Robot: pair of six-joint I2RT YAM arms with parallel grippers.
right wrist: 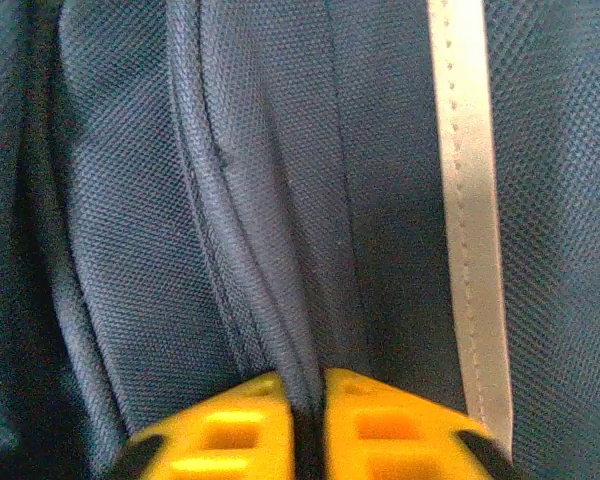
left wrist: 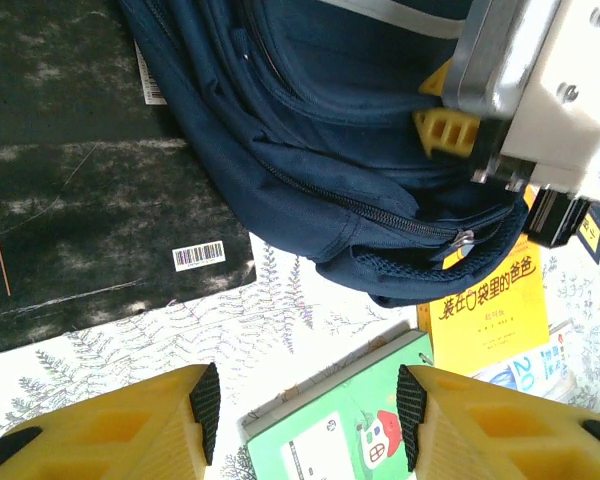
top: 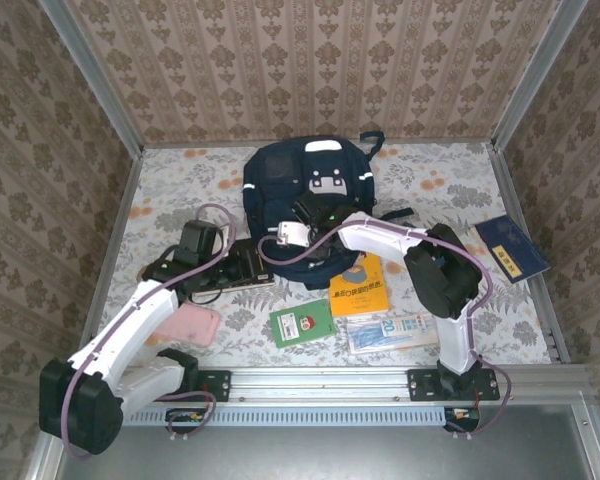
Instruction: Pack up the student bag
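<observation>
Seam fold of navy-blue fabric student bag (right wrist: 130, 200) is pinched between right fingers (right wrist: 390, 430), left fingers (left wrist: 130, 430) spread empty; if pulled hard, grip could be lost or bag dragged across bench (top: 170, 190).

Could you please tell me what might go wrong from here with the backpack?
The right gripper pinches only a thin fold of backpack fabric, so it may slip free when pulled. Lifting that fold might drag the whole backpack over the yellow book and green book lying near it.
</observation>
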